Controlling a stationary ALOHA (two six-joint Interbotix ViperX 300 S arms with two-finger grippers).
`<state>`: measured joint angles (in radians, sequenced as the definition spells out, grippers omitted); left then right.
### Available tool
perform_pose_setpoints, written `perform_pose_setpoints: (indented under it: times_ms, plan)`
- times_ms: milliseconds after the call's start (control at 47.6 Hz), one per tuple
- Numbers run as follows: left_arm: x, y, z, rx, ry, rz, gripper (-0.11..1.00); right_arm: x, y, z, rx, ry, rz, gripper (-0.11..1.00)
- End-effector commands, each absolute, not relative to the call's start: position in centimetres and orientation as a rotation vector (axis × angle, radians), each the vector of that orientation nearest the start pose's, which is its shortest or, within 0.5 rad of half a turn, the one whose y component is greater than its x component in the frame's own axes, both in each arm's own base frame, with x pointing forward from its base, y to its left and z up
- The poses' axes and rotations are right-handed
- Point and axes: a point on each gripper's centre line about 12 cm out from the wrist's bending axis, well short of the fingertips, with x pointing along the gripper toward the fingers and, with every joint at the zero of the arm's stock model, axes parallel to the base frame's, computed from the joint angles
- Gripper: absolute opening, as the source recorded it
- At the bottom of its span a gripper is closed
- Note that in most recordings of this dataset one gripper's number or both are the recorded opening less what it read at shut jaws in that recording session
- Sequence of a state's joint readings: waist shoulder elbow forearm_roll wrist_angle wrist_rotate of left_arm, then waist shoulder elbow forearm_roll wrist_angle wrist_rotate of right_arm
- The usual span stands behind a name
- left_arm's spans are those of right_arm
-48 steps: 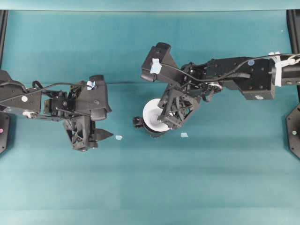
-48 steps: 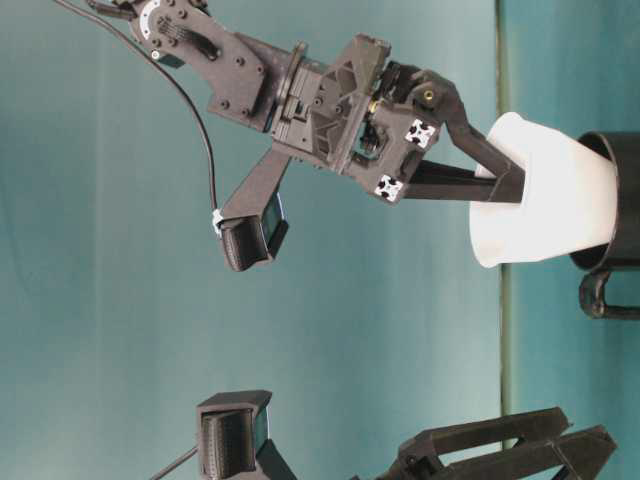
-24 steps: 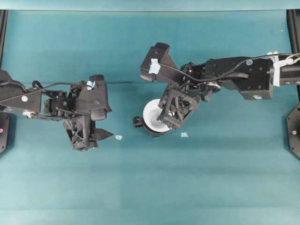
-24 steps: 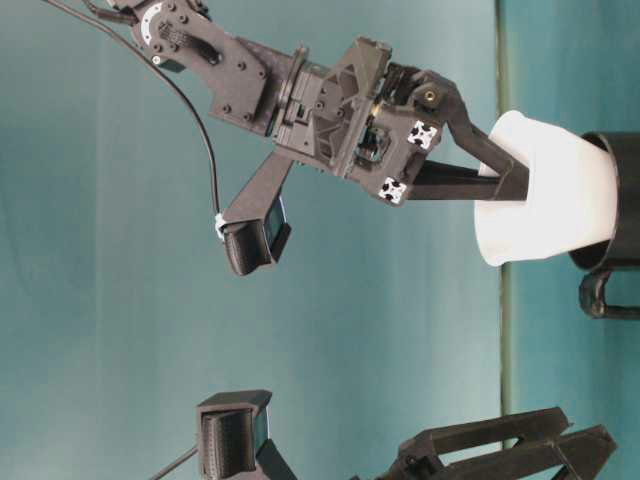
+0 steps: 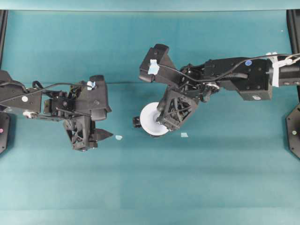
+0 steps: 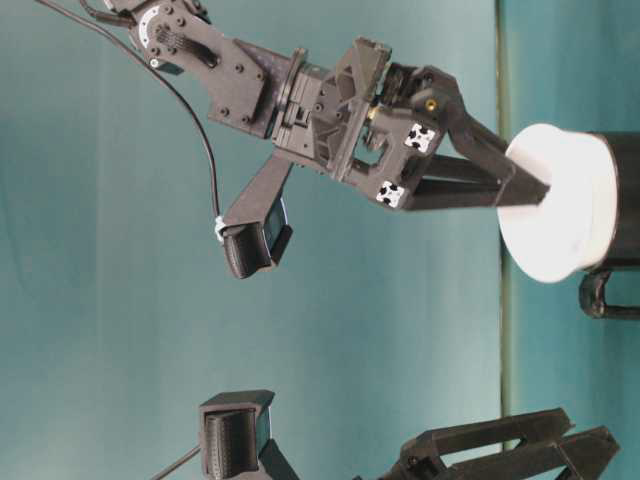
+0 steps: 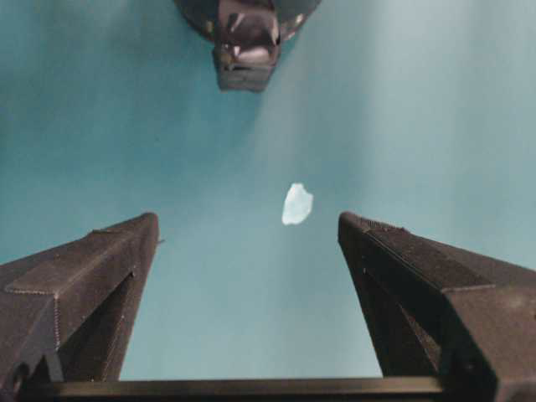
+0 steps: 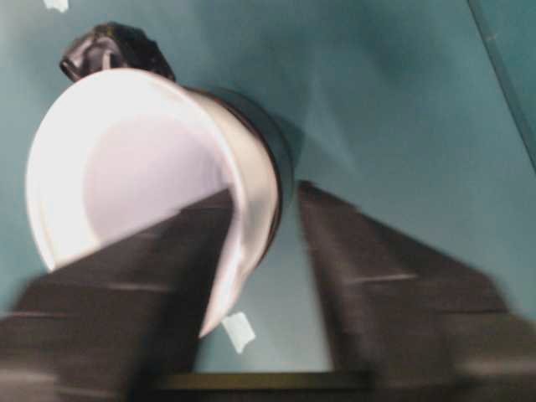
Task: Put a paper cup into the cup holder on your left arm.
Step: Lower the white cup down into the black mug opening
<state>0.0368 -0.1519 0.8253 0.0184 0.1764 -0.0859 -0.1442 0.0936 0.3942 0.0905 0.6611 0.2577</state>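
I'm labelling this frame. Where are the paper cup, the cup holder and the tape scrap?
paper cup [image 5: 150,118], overhead view, on its white inside.
cup holder [image 6: 628,200], table-level view, on its black wall.
tape scrap [image 7: 297,203], left wrist view, on its middle.

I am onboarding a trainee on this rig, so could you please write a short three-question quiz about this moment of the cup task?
1. True or false: the paper cup sits mostly inside the cup holder, only its rim end showing.
2. Multiple choice: how does the right gripper meet the cup? A) both fingers outside the cup; B) one finger inside the cup and one outside its wall; C) nowhere near the cup.
3. Short answer: what lies on the table between the fingers of the left gripper in the left wrist view?

Key
1. True.
2. B; the jaws are spread and the pinch looks loosened.
3. A small pale scrap of tape; that gripper is open and holds nothing.
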Motion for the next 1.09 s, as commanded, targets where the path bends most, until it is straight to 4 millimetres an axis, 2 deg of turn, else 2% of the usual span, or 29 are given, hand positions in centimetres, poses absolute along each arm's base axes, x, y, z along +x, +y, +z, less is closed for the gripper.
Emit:
perform_pose_setpoints:
  times_ms: [0,126,567,1071]
  plan:
    - [32.8,1.3,16.0,-0.078,0.833,0.068,0.93,40.3,-5.0,18.1,0.416,1.087,-0.265,0.74]
    - [32.8,1.3,15.9,-0.078,0.836,0.068,0.93,40.3,-5.0,18.1,0.411,1.086,-0.264,0.86]
    - [32.6,1.3,15.6,-0.080,0.845,0.069,0.93,39.9,-5.2,18.2,0.391,1.087,-0.268,0.87]
    - [32.6,1.3,15.6,-0.080,0.845,0.069,0.93,38.4,-4.6,20.0,0.372,0.968,-0.244,0.87]
